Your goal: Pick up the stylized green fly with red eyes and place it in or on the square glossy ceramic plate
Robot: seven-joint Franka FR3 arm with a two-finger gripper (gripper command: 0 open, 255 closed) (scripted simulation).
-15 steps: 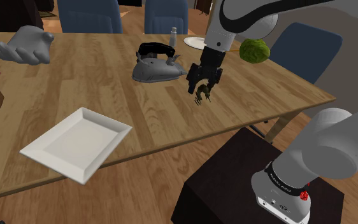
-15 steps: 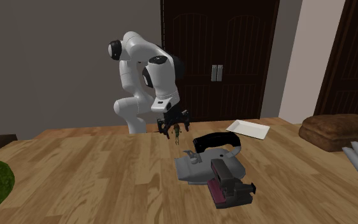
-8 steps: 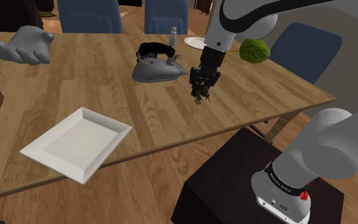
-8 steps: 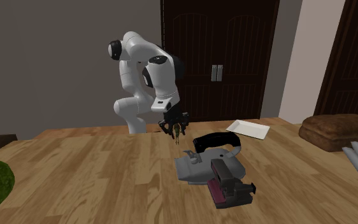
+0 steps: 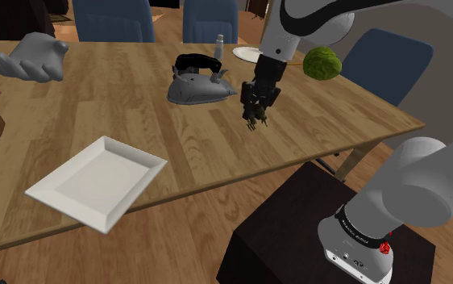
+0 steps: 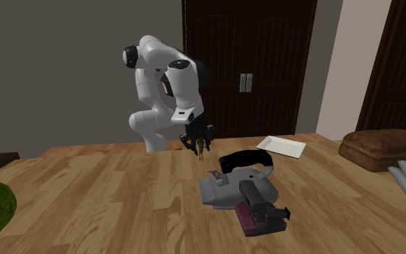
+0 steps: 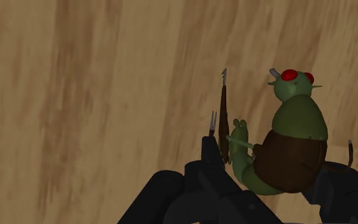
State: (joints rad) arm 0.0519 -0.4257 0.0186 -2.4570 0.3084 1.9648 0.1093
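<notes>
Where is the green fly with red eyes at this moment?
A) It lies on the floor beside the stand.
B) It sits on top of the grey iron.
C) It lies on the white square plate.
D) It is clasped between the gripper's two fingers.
D: in the wrist view the gripper has its black fingers closed on both sides of the green fly, and in the shoulder view the white plate holds nothing.

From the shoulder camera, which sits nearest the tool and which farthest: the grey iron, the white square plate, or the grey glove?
1. Grey iron, just left of the tool, which clasps the green fly.
2. White square plate, at the near table edge, further left.
3. Grey glove, at the far left corner.
</notes>
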